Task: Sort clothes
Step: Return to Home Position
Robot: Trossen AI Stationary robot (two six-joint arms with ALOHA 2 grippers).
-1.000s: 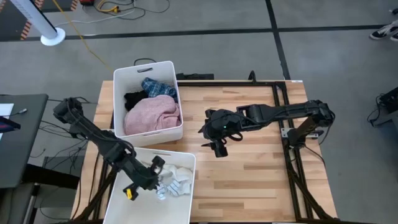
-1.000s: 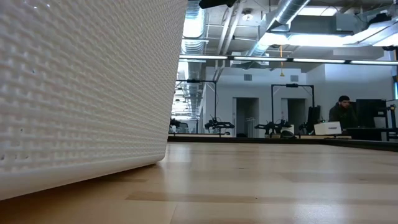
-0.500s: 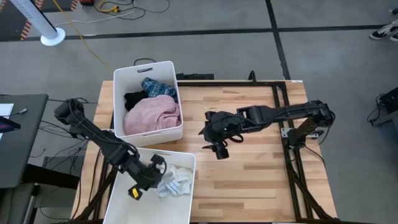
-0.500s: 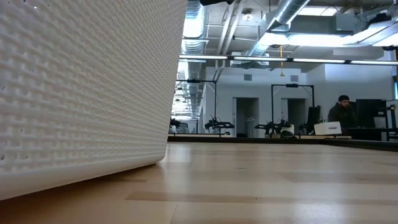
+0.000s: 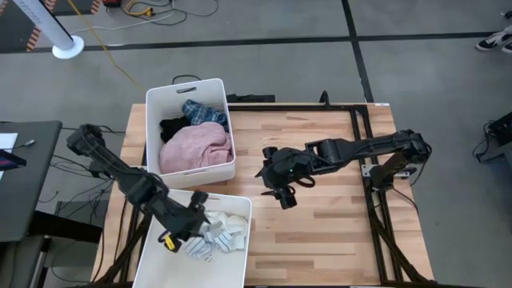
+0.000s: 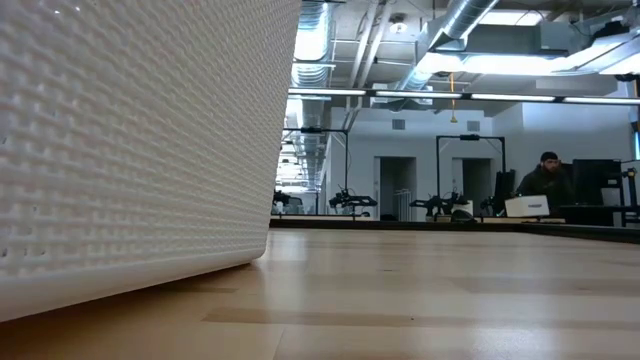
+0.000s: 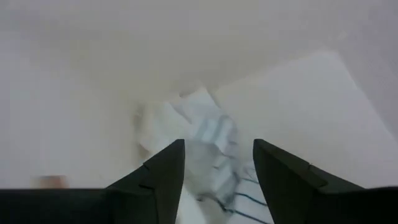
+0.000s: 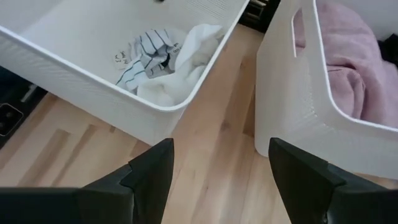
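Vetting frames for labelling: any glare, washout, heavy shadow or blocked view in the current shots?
Low view: a white bin wall fills the left side, blocking the workspace; ceiling lights bright beyond. Left wrist view: white socks nearly wash out against the white floor of the sock bin. High and right wrist views: even light, soft shadows, pink shirt reads clearly.

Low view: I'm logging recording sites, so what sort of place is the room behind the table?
Probably a robotics lab or workshop: bare ceiling ducts run overhead, more robot arms stand farther back, and a person is at the rear right.
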